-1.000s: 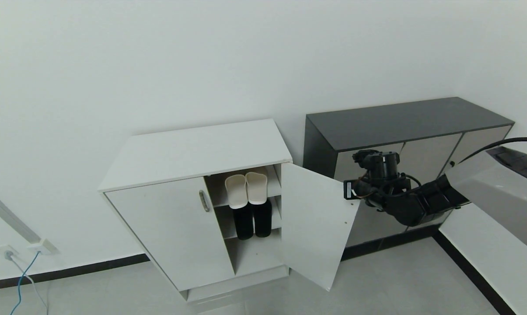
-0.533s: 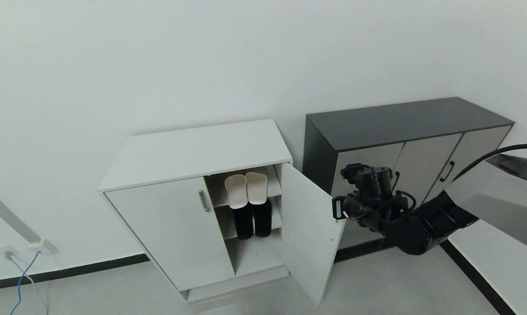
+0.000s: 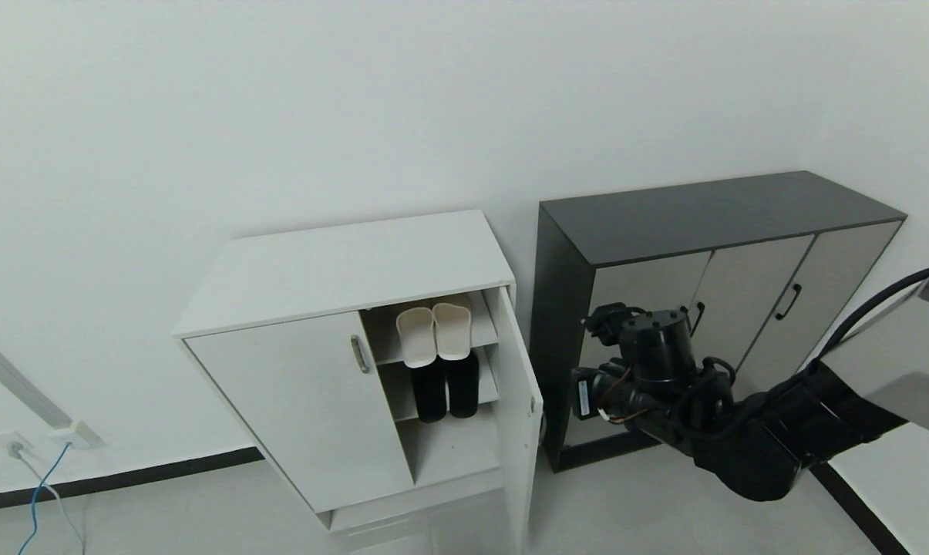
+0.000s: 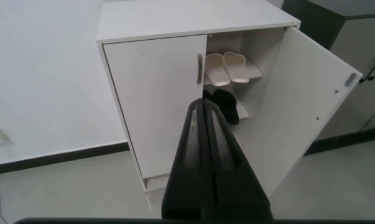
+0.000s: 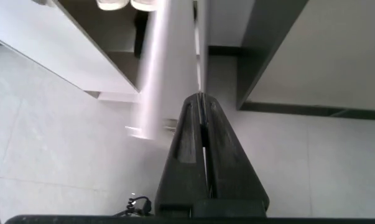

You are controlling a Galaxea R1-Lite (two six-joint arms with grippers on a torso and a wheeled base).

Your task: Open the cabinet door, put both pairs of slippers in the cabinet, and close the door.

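right gripper (image 5: 201, 97) fingers together, left gripper (image 4: 204, 103) likewise

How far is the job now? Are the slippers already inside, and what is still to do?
Done: the white slippers and the black slippers lie on shelves inside the cabinet. In hand: the right gripper, shut, is by the outer face of the door, which stands about half open. Left: push the door fully shut.
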